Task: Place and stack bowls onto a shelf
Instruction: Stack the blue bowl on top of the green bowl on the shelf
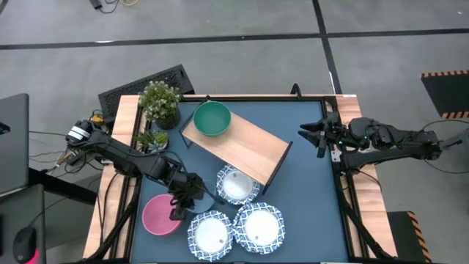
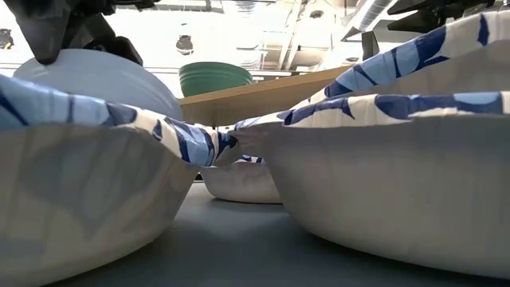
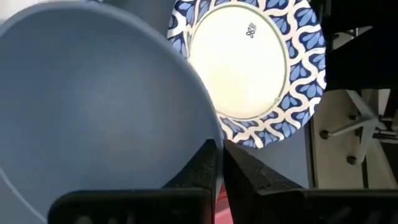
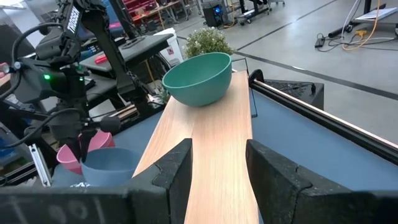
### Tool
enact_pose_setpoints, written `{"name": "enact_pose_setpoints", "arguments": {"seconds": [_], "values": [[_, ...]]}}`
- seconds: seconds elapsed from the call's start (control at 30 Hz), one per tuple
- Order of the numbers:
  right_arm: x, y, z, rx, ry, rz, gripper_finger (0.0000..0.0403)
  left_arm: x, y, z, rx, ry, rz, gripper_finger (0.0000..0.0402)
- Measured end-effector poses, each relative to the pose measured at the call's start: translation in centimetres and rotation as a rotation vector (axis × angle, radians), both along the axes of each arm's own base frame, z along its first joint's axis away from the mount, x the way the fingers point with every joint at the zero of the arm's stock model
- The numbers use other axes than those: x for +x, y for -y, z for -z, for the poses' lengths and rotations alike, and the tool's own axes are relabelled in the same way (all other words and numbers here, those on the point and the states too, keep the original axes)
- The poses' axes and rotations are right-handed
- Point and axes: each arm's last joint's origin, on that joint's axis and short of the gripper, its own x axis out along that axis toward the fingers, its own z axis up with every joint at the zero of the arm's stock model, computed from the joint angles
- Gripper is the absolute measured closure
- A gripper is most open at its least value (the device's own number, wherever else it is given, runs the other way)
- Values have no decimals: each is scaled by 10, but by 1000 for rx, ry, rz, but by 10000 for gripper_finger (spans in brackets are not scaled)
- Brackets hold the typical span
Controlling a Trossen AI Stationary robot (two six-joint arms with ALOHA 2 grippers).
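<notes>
Nearest, two patterned bowls (image 1: 234, 228) sit side by side at the table's near edge. Just left, the left gripper (image 1: 180, 204) is clenched on the light blue bowl's (image 1: 159, 215) rim. A third patterned bowl (image 1: 237, 185) lies beyond. Farther, the shelf (image 1: 245, 145) carries the green bowl (image 1: 212, 119). At far right, the right gripper (image 1: 314, 136) hangs released.

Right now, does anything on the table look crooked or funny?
Yes. The shelf sits slantwise across the table, not lined up with its edges. Only the green bowl stands on it, at one end. The left gripper pinches the rim of a tilted light blue bowl.
</notes>
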Motion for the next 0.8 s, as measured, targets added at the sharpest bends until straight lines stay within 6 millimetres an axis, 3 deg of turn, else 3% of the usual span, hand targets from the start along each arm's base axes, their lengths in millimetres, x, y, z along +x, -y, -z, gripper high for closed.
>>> {"name": "enact_pose_setpoints", "arguments": {"seconds": [0.13,0.37,0.6,0.8], "values": [[0,0,0,1,1,0,226,-1,-3,-6,0,2,-12,399],[0,0,0,1,1,0,226,-5,-12,-46,-63,38,-82,401],[0,0,0,-5,0,-1,226,-27,-24,-126,-208,202,-121,401],[0,0,0,-6,-1,-1,226,-50,-51,-199,48,558,-291,401]]}}
